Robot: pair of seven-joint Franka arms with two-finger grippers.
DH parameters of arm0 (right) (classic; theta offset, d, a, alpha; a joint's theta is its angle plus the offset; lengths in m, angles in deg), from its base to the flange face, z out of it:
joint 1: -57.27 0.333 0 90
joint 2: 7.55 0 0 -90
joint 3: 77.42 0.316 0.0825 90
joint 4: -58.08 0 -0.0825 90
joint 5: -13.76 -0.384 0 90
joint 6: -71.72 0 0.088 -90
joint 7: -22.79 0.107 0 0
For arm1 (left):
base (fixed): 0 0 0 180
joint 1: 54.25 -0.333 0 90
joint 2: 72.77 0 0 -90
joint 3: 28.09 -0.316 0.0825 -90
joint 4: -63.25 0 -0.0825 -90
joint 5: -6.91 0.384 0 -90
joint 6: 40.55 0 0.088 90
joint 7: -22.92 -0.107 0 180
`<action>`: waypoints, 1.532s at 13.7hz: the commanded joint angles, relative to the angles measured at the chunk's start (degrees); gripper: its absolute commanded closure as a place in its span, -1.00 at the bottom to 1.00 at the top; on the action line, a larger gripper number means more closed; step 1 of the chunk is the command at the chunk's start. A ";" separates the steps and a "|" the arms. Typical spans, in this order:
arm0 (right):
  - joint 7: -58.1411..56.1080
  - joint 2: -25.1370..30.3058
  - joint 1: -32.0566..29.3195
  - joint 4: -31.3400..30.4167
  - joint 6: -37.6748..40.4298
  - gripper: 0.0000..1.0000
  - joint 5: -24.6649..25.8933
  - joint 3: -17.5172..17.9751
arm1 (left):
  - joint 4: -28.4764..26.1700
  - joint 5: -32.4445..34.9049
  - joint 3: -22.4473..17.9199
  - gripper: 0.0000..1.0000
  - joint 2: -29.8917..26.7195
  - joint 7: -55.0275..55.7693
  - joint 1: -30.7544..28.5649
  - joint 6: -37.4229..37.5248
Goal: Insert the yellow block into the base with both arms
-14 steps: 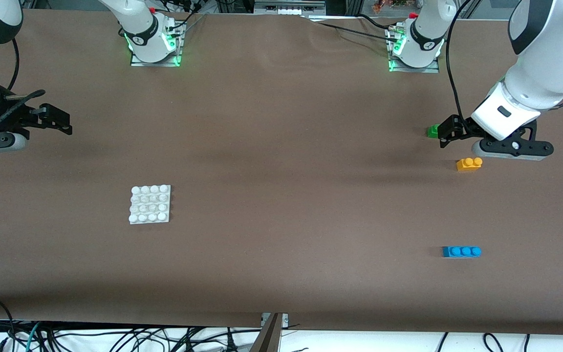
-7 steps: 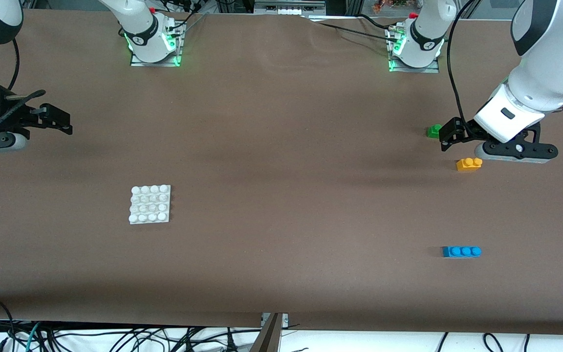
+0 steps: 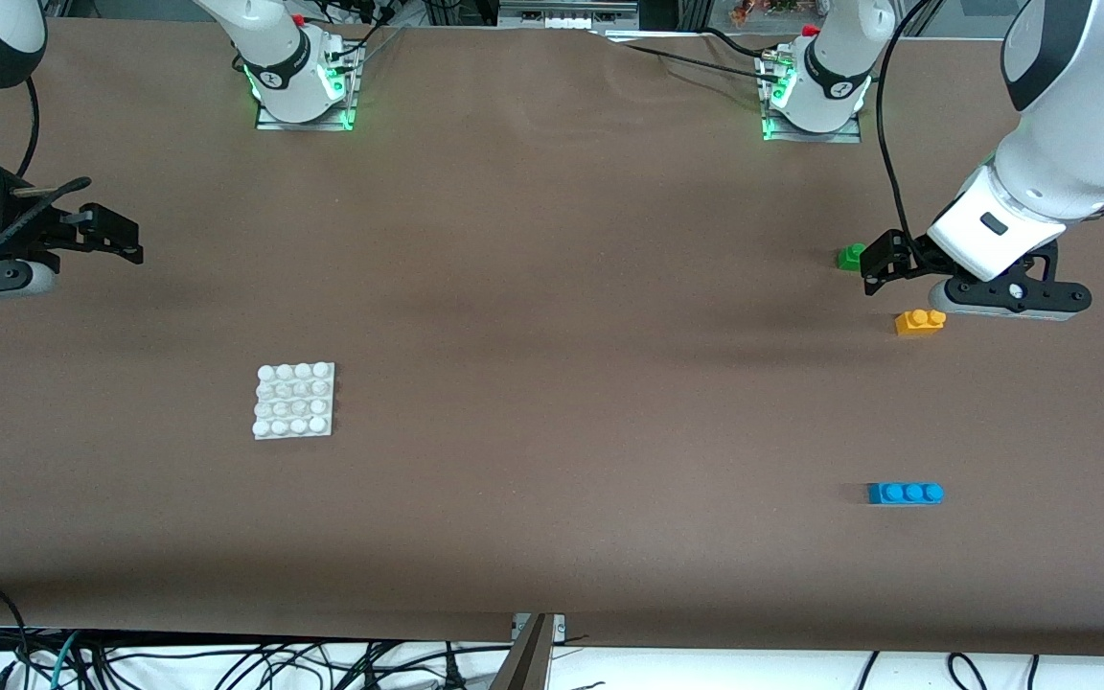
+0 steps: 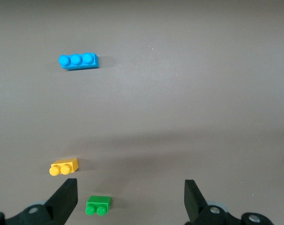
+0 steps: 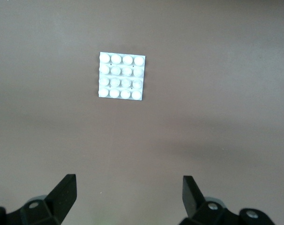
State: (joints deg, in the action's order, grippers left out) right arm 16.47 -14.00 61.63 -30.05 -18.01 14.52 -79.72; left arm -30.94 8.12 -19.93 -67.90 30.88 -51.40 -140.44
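The yellow block [image 3: 920,321] lies on the table at the left arm's end, its two studs up. It also shows in the left wrist view as the yellow block [image 4: 64,167], just outside one fingertip. My left gripper [image 3: 887,261] hangs open over the green brick [image 3: 849,256], holding nothing. In its wrist view the left gripper [image 4: 130,187] has the green brick [image 4: 98,205] between its spread fingers. The white base [image 3: 293,401] lies flat toward the right arm's end. My right gripper [image 3: 111,235] waits open and empty in the air, away from the base [image 5: 122,76]; its wrist view shows the right gripper [image 5: 129,183] spread wide.
A blue three-stud brick [image 3: 905,493] lies nearer to the front camera than the yellow block, also visible as the blue brick [image 4: 78,61]. Brown cloth covers the table [image 3: 552,287]. Both arm bases [image 3: 301,86] stand along the back edge.
The left arm's hand has shifted slightly toward its own end of the table, uncovering more of the green brick. The right arm and all bricks have stayed put.
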 commanded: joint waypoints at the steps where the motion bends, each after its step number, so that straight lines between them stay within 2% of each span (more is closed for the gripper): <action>1: 0.34 0.56 -0.22 -0.73 0.08 -1.00 -0.23 0.18 | 1.73 -1.04 0.02 -1.00 0.50 -0.14 -0.12 1.80; 7: 0.34 0.47 -0.31 -0.99 -0.09 -1.00 -0.23 0.10 | 1.73 -1.04 0.02 -1.00 0.50 -0.23 -0.12 2.06; 9: 0.34 0.38 -0.31 -3.17 -2.19 -1.00 -0.23 0.01 | 1.73 -1.04 0.02 -1.00 0.41 -0.14 -0.12 2.06; 12: 0.34 -0.40 -0.48 -9.06 -9.91 -1.00 -0.49 -0.25 | 1.73 -1.04 0.02 -1.00 0.23 -0.32 -0.12 3.11; 15: 0.43 -4.87 -0.75 -12.49 -17.29 -1.00 -0.67 -0.96 | 1.73 -1.04 0.02 -1.00 0.23 -0.49 -0.12 3.65; 17: 0.52 -7.34 -0.75 -15.65 -23.18 -1.00 -2.77 -1.40 | 1.73 -1.04 0.02 -1.00 0.23 -0.49 -0.12 3.65; 21: 0.96 -12.78 -0.75 -22.16 -38.56 -1.00 -4.70 -1.40 | 1.73 -1.04 -0.07 -1.00 0.23 -0.49 -0.21 3.73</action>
State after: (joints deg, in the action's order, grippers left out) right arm 16.70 -25.73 61.14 -49.10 -51.08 11.59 -81.28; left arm -30.69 8.12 -19.94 -67.90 30.88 -51.41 -138.24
